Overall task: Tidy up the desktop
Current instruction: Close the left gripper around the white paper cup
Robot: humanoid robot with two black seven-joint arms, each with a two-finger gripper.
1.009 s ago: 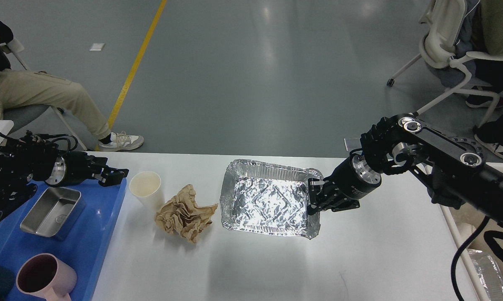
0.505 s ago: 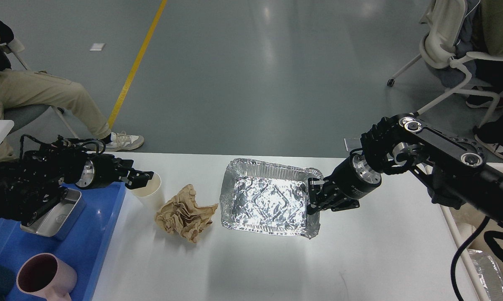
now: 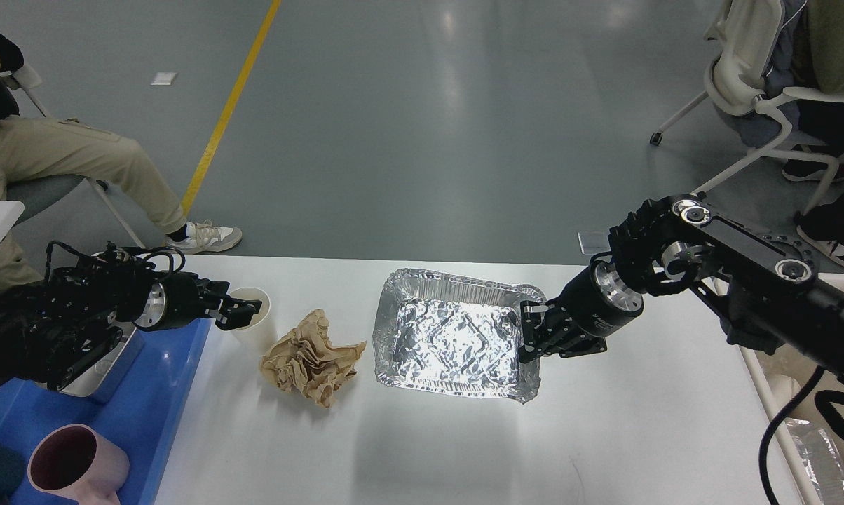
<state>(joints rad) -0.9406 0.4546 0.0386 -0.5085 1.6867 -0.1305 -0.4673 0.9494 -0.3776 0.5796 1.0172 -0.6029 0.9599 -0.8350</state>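
Room: grey floor, yellow line upper left of frame, seated people at both upper corners.
Desktop: white, smooth, fills lower centre of frame; rigid, fixed, not for lifting, only for clearing.
Foil tray: centre of frame, held above desktop by right gripper. Thin aluminium, very light, dents easily, likely flexes if lifted by one edge. Best hold judged: rolled rim, light squeeze, lift level.
Right gripper: at tray's right rim, one finger inside the wall, one outside; looks clamped on the rim.
Crumpled paper: brown, left of tray, just beside it, apart. Soft, light, springy; any pinch across the bulk should hold.
Paper cup: cream, upright, left of paper, near blue tray's edge. Light, thin-walled, crushes and tips easily; take at rim or mid-wall with gentle force.
Left gripper: at cup's rim, left centre of frame; fingers dark and small against the cup, can't tell if apart or together.
Blue tray: lower left of frame, holds steel container (mostly hidden by left arm) and pink mug. Both stiff, heavier, stable.
Cream bin: lower right edge of frame, partly hidden by right arm; foil inside.
Risk: rim grasp may buckle the foil; cup may topple if nudged sideways.
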